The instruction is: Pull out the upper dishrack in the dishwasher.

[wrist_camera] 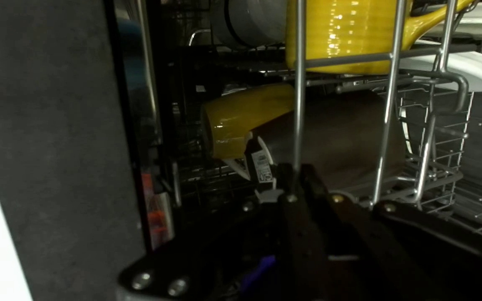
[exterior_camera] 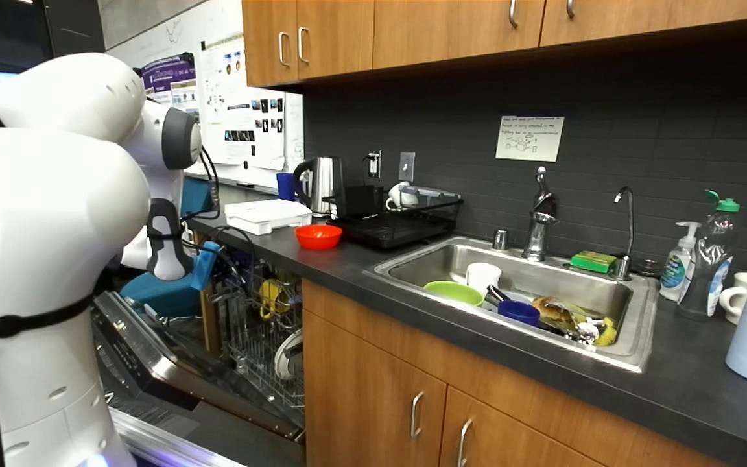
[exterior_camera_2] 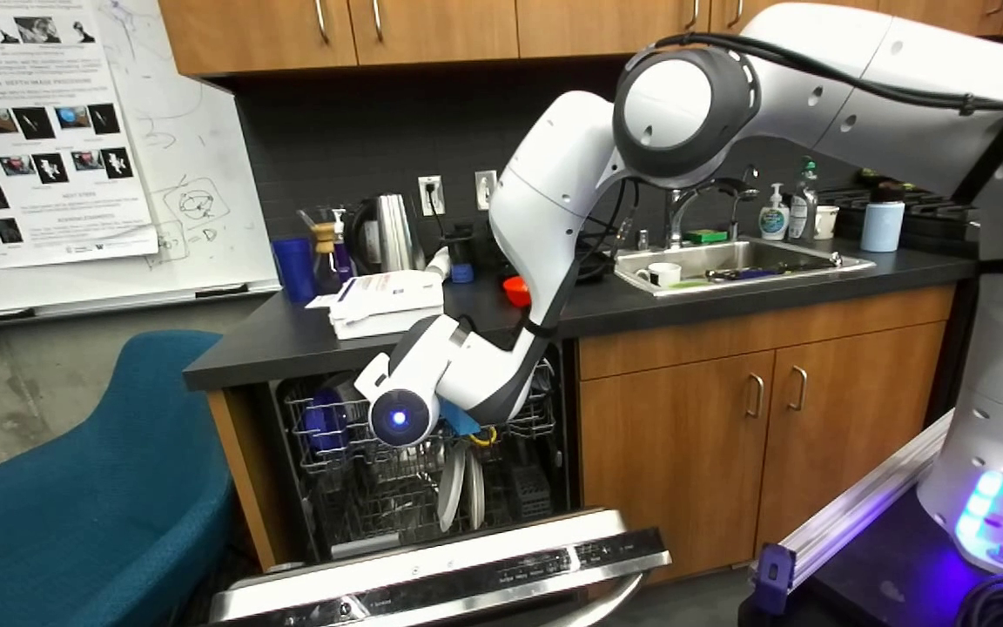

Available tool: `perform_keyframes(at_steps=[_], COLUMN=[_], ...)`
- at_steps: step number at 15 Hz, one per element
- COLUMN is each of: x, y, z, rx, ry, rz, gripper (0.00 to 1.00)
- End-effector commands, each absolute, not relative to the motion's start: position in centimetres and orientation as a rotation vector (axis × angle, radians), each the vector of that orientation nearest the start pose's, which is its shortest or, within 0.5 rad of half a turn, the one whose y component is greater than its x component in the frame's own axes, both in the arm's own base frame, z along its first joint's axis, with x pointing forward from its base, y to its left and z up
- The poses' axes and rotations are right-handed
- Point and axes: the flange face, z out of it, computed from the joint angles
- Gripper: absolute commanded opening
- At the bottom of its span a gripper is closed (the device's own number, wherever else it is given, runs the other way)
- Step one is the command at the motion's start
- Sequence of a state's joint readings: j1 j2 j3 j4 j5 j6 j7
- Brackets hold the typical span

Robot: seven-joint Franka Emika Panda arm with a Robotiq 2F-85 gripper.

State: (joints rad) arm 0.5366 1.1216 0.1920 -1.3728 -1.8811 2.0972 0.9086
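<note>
The dishwasher [exterior_camera_2: 440, 583] stands with its door dropped open in both exterior views, and its door also shows at lower left [exterior_camera: 172, 370]. The upper dishrack [exterior_camera_2: 532, 427], a grey wire basket, sits high in the cavity with cups in it. In the wrist view its upright wires [wrist_camera: 391, 83] run close before the camera. My gripper [wrist_camera: 296, 177] has its black fingertips closed around one upright wire of this rack. A brown cup [wrist_camera: 337, 142] and yellow cups [wrist_camera: 345, 33] lie behind the wires. In the second exterior view the fingers are hidden.
The dark countertop [exterior_camera_2: 292, 344] overhangs the rack and fills the left of the wrist view [wrist_camera: 57, 125]. Plates [exterior_camera_2: 462, 488] stand in the lower rack. A teal chair [exterior_camera_2: 144, 488] is beside the dishwasher. Wood cabinets [exterior_camera_2: 676, 435] adjoin it.
</note>
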Motion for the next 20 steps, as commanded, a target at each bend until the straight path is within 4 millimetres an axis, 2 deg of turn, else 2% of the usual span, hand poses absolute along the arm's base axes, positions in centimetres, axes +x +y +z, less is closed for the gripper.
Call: perform_keyframes(at_steps=[1,5,10,15,20], x=[57.5,56.5,53.6,51.5,49.7], y=[40.7,40.4,40.0,40.6,40.1], z=[4.9,5.0,3.8,4.2,4.8], rx=[1.745,1.775,1.839,1.843,1.886], ry=[1.100,1.088,1.099,1.138,1.142], rz=[0.852,0.858,0.850,0.880,0.887], gripper=[0.02,0.02,0.02,0.02,0.02])
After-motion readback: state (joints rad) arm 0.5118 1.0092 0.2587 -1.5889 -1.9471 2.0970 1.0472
